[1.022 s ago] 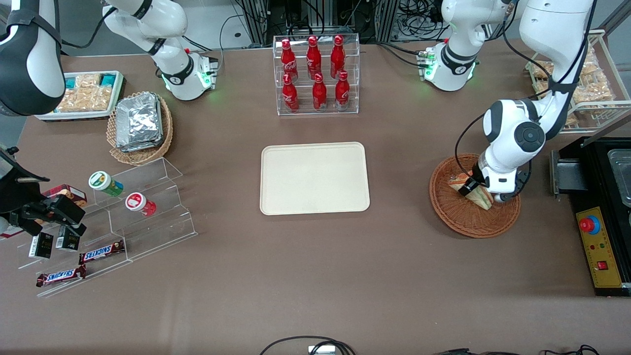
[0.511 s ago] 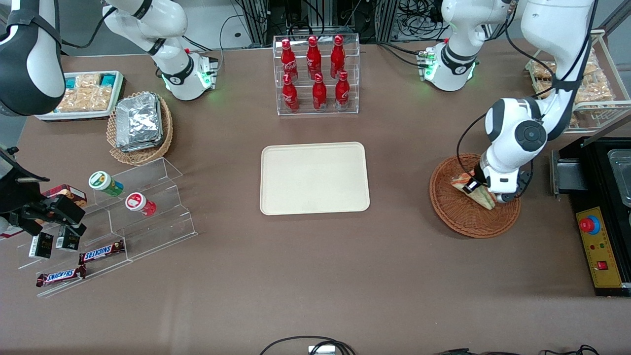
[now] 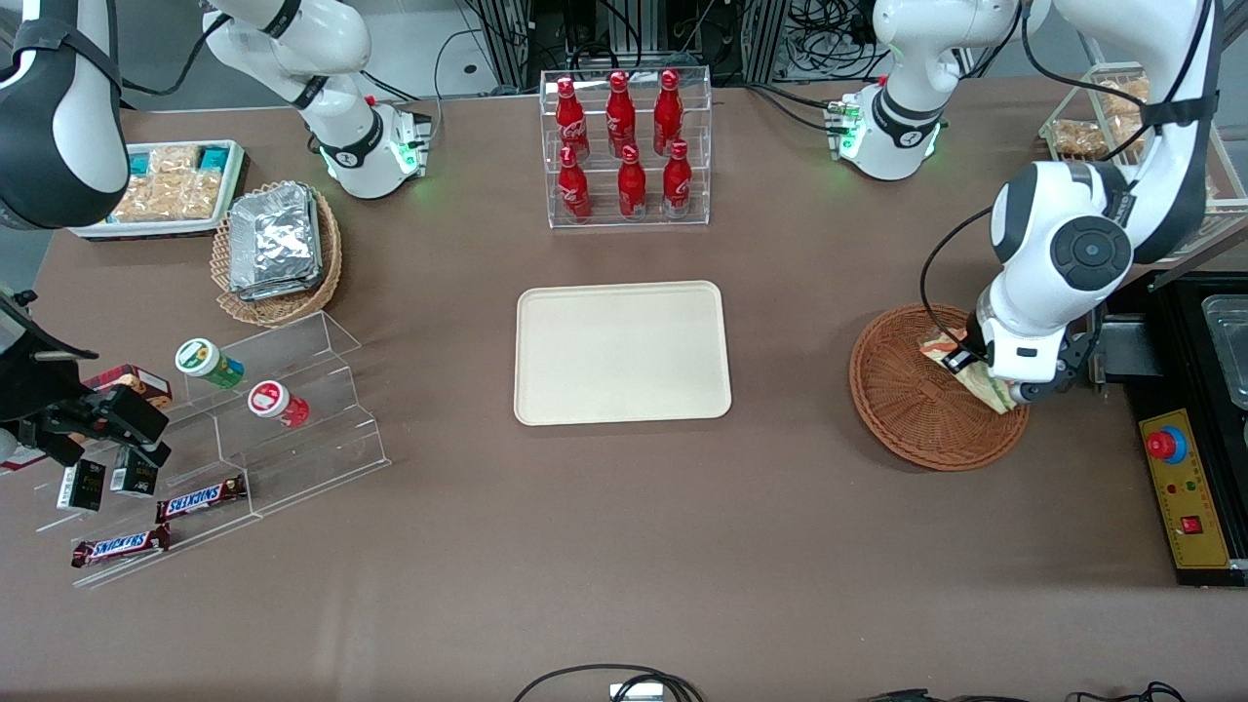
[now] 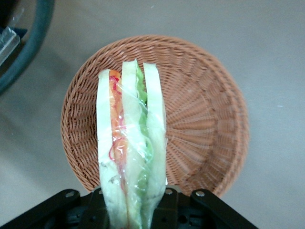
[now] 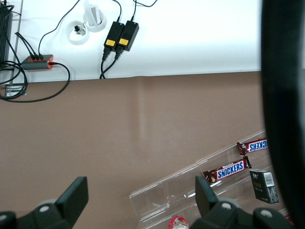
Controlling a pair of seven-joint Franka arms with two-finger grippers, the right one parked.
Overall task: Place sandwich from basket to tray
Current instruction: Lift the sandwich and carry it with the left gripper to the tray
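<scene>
The hand (image 4: 133, 210) is gripping the sandwich (image 4: 129, 157) by its wide end, fingers pressing on the two outer slices of bread, and is holding it clear above the basket (image 4: 205, 119) with the pointed tip sticking outward. In the front view the sandwich (image 3: 960, 375) is hanging over the part of the basket (image 3: 907, 409) nearest the working arm's end of the surface, with the tray (image 3: 622, 353) lying well apart from the basket toward the parked arm. The wedge is looking light and soft: pale bread around green, orange and red filling, all inside thin clear wrap that is probably slippery. A hard squeeze would likely crush the bread or push the filling out, so a moderate grip across the flat bread faces near the thick end seems the safest hold.
</scene>
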